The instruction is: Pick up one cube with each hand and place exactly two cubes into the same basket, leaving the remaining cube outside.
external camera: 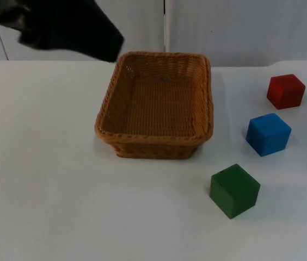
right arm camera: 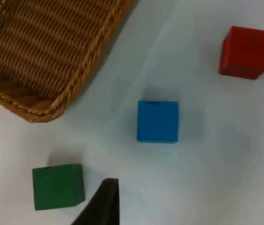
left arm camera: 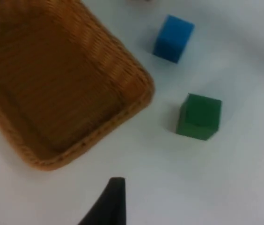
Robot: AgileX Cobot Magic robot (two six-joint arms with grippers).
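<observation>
Left gripper (left arm camera: pixel 111 201) hovers above the table by the wicker basket (external camera: pixel 156 103); right gripper (right arm camera: pixel 101 201) hovers near the green cube (external camera: pixel 234 190). Finger spread cannot be told for either. Blue cube (external camera: pixel 268 134) and red cube (external camera: pixel 286 91) sit right of the basket, apart.

A black left arm (external camera: pixel 61 27) reaches in above the far-left corner of a woven wicker basket (external camera: pixel 107 117) standing on the white table (external camera: pixel 39 185); its hand cannot be made out. On the basket's far side from the arm sit three cubes, apart from each other: red cube (external camera: pixel 286 91), blue cube (external camera: pixel 268 134), green cube (external camera: pixel 234 190).
</observation>
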